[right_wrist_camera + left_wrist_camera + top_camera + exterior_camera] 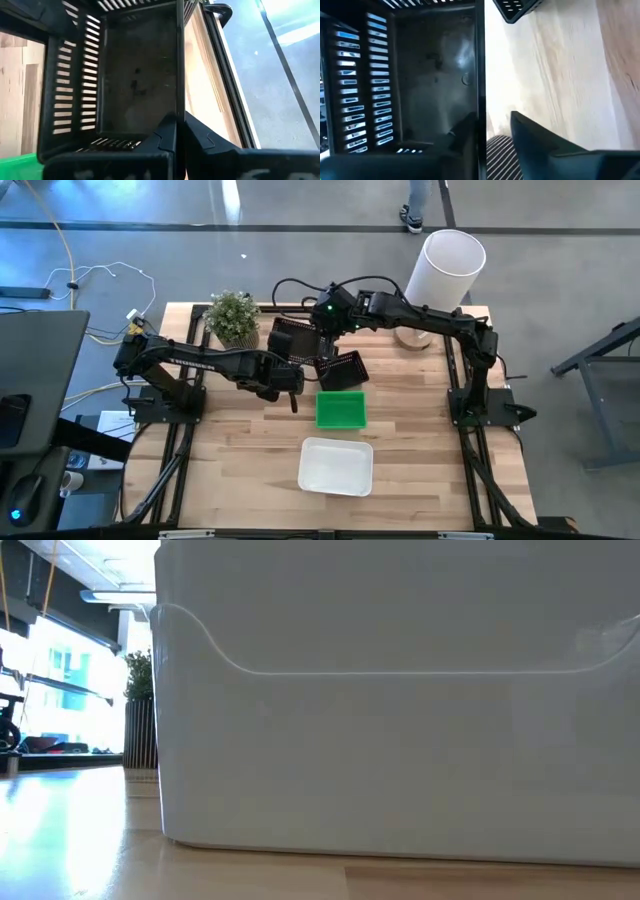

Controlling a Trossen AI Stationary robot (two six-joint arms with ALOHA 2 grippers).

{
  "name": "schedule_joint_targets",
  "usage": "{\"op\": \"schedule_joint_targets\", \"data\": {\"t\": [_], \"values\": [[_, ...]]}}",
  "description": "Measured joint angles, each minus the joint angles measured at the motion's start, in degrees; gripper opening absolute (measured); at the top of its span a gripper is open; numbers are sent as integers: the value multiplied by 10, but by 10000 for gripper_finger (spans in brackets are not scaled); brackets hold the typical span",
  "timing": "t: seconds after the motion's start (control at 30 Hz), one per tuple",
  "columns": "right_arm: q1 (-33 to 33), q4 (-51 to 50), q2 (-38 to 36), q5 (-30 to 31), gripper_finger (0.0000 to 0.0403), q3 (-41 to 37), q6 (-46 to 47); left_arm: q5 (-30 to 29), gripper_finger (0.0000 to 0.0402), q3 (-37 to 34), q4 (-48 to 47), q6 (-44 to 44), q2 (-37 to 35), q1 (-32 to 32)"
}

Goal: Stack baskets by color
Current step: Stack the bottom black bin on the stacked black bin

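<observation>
From above: one black basket (292,338) (340,370), one green (341,409), one white (336,465) on table (420,460), another black one held in the air. Left gripper (290,380) beside rear black basket, parted. Right gripper (328,338) closed on rear black basket's wall. Low: white basket wall (400,740), plant and table at left. Right wrist: fingers (167,132) pinching black wall.
</observation>
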Motion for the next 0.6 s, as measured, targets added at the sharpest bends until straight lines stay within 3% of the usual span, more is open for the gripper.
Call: {"op": "schedule_joint_targets", "data": {"t": [0.23, 0.4, 0.6], "values": [[-25, -31, 0, 14, 1, 0, -9, -36, 161, 0, 15, -16, 0, -1], [-44, -60, 0, 25, 1, 0, -19, -75, 163, 0, 27, -27, 0, -8], [-67, -113, 0, 15, 0, 0, -81, -42, 157, 0, 26, -52, 0, -8]]}}
